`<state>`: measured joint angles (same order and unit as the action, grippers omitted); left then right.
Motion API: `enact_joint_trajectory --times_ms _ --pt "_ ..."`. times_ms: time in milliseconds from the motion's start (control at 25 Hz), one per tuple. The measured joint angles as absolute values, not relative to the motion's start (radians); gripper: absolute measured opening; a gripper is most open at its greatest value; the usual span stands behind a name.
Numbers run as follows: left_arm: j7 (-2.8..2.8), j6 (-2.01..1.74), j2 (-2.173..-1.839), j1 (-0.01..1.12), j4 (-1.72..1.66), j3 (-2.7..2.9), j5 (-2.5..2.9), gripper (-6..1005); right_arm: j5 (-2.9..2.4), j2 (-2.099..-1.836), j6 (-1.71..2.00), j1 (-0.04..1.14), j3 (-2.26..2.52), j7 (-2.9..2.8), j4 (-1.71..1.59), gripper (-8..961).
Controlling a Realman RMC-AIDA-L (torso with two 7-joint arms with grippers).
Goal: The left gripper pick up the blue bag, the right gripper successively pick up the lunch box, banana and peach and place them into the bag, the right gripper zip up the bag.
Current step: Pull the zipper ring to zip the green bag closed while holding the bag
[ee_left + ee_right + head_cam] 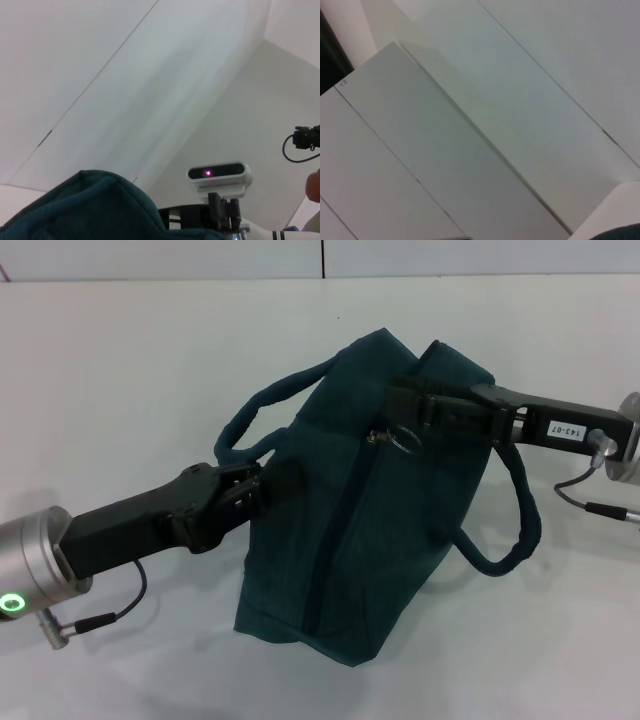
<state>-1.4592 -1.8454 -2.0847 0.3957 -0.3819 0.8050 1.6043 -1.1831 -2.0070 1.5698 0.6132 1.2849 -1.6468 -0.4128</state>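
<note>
Soft cloth makes up the big dark teal-blue bag (pixel 350 530) with two loop handles, so it will sag and fold when pulled. It looks full and may be heavy. It sits on the white table (pixel 120 370), between the two grippers, and its dark zip line looks closed along most of the length that shows.

The best spot to hold for zipping is the small metal ring pull (pixel 398 437). It sits just below the tips of the black right gripper (pixel 402 400). I cannot tell if that claw is pinching it.

The black left gripper (pixel 252 483) is pressed together on the bag's side cloth, by one handle.

A white label (pixel 565 428) on the right arm reads something like "143-07".
</note>
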Motion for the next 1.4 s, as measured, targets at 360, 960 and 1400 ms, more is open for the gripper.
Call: enact_joint_trajectory --times_ms 360,960,1400 --pt "-1.459 -1.845 -2.085 0.396 -0.381 0.804 1.603 103 -1.179 -2.003 1.608 0.537 1.267 -1.623 -0.516 778" --pt "-1.459 -1.844 -2.086 0.4 -0.375 0.804 1.603 67 -1.25 -2.012 1.642 0.49 1.232 -1.619 -0.55 778" --pt "-1.459 -1.845 -2.086 0.406 -0.374 0.806 1.603 66 -1.251 -2.019 1.604 0.517 1.256 -1.606 -0.531 777"
